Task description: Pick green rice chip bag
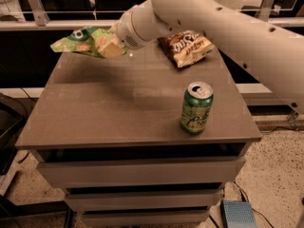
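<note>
The gripper [110,47] is hovering over the far left corner of the desk [118,113], its jaws pinching the green rice chip bag [78,39].

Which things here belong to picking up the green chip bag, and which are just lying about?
Job: green chip bag, gripped in the end effector above the table's far-left corner.
Lying about: brown chip bag; soda can, both on the table.
</note>
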{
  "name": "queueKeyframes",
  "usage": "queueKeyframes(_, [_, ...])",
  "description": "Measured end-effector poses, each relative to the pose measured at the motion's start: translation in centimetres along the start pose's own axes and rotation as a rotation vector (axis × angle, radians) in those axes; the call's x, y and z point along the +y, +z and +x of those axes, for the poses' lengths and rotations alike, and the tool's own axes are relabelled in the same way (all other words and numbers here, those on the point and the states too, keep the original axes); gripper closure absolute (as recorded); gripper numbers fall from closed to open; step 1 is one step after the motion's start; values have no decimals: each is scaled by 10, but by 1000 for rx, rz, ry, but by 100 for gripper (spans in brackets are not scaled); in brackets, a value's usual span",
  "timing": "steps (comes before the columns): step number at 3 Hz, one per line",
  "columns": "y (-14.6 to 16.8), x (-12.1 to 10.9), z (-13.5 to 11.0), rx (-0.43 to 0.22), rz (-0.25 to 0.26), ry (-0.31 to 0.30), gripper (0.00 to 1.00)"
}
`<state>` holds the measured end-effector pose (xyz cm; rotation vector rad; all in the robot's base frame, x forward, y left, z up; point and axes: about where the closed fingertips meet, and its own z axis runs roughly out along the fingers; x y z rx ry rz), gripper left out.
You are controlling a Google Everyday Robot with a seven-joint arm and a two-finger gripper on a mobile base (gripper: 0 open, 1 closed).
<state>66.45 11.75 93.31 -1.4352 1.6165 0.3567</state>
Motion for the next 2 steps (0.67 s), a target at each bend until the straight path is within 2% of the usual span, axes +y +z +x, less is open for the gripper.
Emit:
queueKeyframes(1, [-23, -12, -13, -53, 7, 10, 100])
queueKeyframes(2, [-25, -13, -15, -59, 9, 12, 100])
